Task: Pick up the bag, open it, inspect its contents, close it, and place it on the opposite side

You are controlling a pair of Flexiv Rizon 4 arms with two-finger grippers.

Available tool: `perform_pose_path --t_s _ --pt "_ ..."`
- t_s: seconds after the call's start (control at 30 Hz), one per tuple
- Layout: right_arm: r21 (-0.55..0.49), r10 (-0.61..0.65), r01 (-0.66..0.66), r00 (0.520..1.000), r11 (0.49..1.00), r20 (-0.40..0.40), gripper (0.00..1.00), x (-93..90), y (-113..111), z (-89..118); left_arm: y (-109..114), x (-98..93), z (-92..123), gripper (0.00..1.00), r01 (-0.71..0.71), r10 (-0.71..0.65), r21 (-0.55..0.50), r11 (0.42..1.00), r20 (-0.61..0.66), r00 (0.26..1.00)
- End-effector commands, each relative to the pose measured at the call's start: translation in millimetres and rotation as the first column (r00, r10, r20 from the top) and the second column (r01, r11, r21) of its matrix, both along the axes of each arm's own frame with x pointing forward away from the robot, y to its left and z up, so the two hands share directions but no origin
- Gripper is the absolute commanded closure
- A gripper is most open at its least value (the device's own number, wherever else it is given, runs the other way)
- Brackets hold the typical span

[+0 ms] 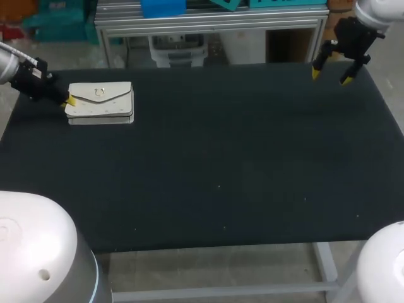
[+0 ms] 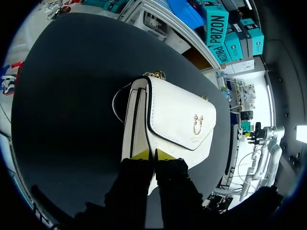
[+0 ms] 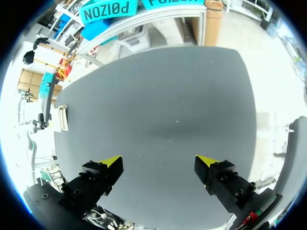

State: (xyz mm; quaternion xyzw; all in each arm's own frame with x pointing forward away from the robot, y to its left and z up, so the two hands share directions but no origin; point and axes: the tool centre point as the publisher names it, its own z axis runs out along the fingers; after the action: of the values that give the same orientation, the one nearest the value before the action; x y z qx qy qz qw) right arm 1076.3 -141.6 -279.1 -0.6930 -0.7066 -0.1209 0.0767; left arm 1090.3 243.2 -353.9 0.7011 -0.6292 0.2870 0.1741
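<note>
At the far left of the table (image 1: 227,164), near its back edge, lies the white handbag (image 1: 101,102), flat, flap side up. The left wrist view shows it as a small envelope-flap bag (image 2: 172,120) with dark piping and a gold ring clasp (image 2: 197,123) at the flap's point. A bit of gold chain (image 2: 154,74) shows at its far end, and a thin strap loop curves out beside it.

Handling, as a judgement: probably light. The panels hold a crisp outline, so the body is likely semi-stiff. The smooth, leather-like skin may be slippery under hard tips. The flap is the soft, hinged part; a pinch on it alone could let the body swing or peel open. The end gusset or a pinch through the full thickness looks like the safer hold for lifting. The flap's point by the clasp is the place for the second pincer to open it.

The left gripper (image 2: 153,154) is at the bag's near end. Its yellow tips stand narrow, with a slim strip of the bag's edge between them and touched from both sides: clamped on the bag. In the head view it (image 1: 69,100) meets the bag's left end.

The right gripper (image 1: 330,71) hangs over the table's far right corner, well apart from the bag, fingers spread wide and holding nothing. Its own view (image 3: 160,163) shows only bare table between the tips, the bag (image 3: 62,118) small at the opposite edge.
</note>
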Motion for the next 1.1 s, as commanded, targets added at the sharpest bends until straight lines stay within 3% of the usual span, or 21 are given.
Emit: perform_pose_path --t_s 0.03,0.27,0.63,0.7,0.73,1.1 --pt "-0.011 0.001 -0.001 1.0 1.0 -0.01 0.0 4.4 4.6 1.1 24.3 4.7 6.0 1.0 0.021 -0.021 -0.004 1.0 -0.047 0.999" --pt "-0.029 0.008 -0.008 1.0 1.0 -0.011 0.0 9.6 12.7 2.0 54.5 12.9 8.7 1.0 0.0 0.0 0.0 1.0 -0.051 0.999" --pt "-0.042 0.007 -0.008 1.0 0.999 -0.01 0.0 14.3 19.5 2.1 68.4 18.8 -0.4 1.0 0.01 -0.009 0.004 1.0 -0.067 0.998" --pt "-0.043 0.006 -0.006 1.0 0.999 -0.012 0.0 14.5 19.8 2.1 69.4 16.4 0.5 0.09 0.01 -0.01 0.005 1.0 -0.056 0.998" --pt "-0.043 0.005 -0.005 1.0 0.999 -0.013 0.0 14.6 19.8 2.1 68.7 14.6 2.0 0.0 0.011 -0.01 0.009 1.0 -0.049 0.999" --pt "-0.058 -0.006 0.006 1.0 0.998 -0.013 0.0 9.1 14.2 5.2 53.9 -23.2 44.9 0.0 -0.027 0.021 0.116 0.993 0.058 0.998"
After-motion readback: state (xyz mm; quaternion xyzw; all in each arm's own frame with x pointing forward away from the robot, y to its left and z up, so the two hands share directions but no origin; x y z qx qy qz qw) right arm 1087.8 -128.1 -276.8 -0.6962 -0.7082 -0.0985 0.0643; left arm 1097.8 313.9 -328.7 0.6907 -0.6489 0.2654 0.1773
